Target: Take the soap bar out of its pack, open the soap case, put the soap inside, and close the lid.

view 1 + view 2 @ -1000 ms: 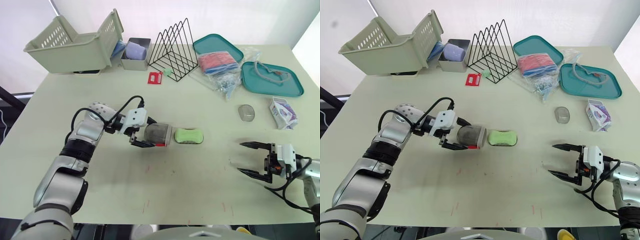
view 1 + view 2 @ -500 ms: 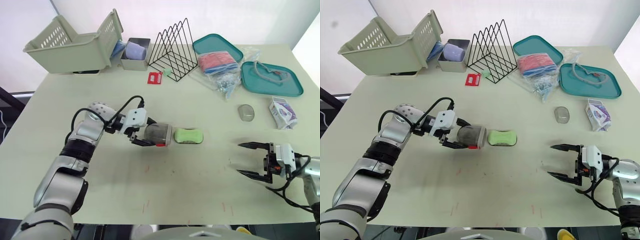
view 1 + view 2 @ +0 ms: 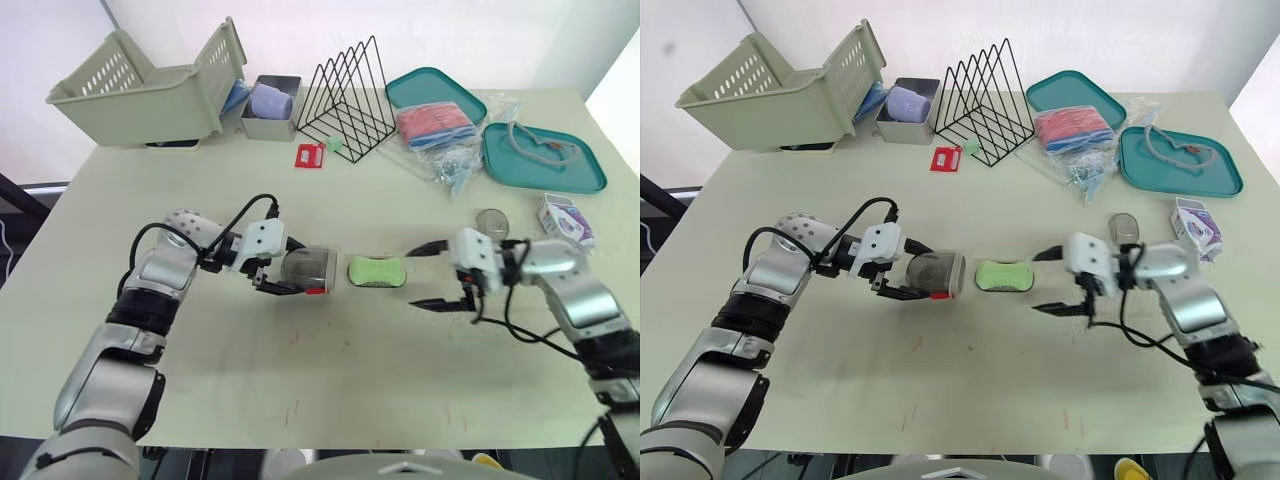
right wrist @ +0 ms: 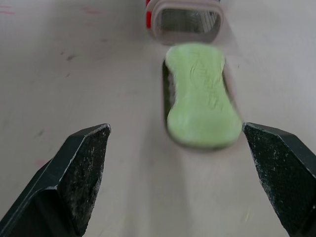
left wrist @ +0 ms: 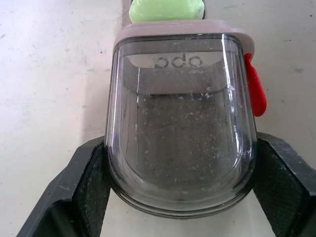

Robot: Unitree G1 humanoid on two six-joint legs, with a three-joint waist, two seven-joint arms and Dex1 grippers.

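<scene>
A green soap bar point(image 3: 377, 271) lies in a shallow grey tray point(image 4: 165, 94) at the middle of the table. Just left of it a clear grey soap case point(image 3: 308, 269) with a red latch point(image 5: 256, 92) lies on its side, its open mouth facing the soap. My left gripper point(image 3: 298, 270) is shut on the case, one finger on each side point(image 5: 180, 148). My right gripper point(image 3: 412, 278) stands open just right of the soap, its fingers point(image 4: 81, 163) spread wider than the bar and pointing at it. The white and purple soap pack point(image 3: 565, 218) lies at the right edge.
A small clear round piece point(image 3: 492, 222) sits behind my right wrist. At the back stand a tipped green basket point(image 3: 150, 90), a grey tin point(image 3: 270, 108), a black wire rack point(image 3: 350, 95), two teal trays point(image 3: 545, 160) and plastic bags point(image 3: 440, 130). A red card point(image 3: 311, 155) lies nearby.
My right gripper has swung from the table's front right to just right of the soap, still open. The left gripper and the case have hardly moved.
</scene>
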